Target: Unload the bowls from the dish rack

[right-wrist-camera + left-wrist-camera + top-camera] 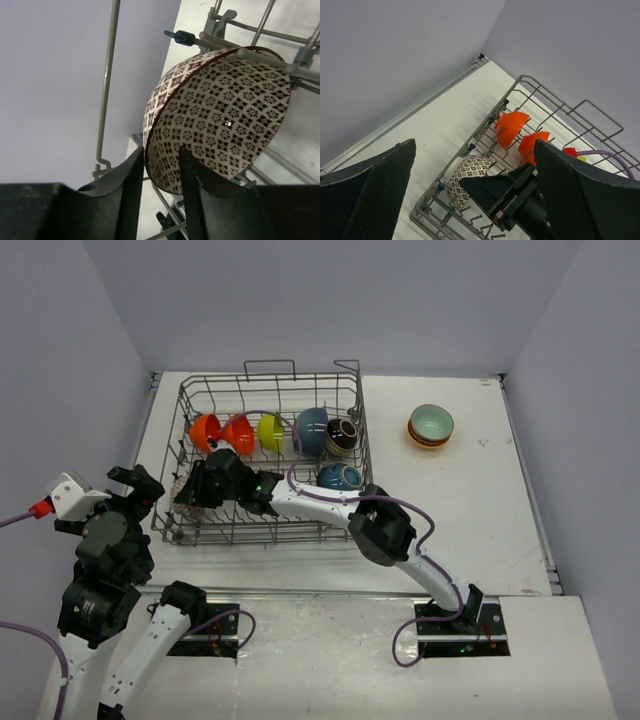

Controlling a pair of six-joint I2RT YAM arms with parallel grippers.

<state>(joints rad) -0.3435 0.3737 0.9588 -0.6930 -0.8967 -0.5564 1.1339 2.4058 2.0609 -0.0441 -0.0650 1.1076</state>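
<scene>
Currently, R gripper [160, 150] fingers straddle the rim of the patterned bowl [220, 95]: one finger outside the wall, one inside. They are closing on it, but not yet clamped. Bowl stands on edge among dish rack [250, 538] wires, directly ahead of the fingertips. L gripper [474, 145] fingers are spread wide, holding nothing. Two orange bowls [512, 127] sit in the rack beyond its fingertips.
</scene>
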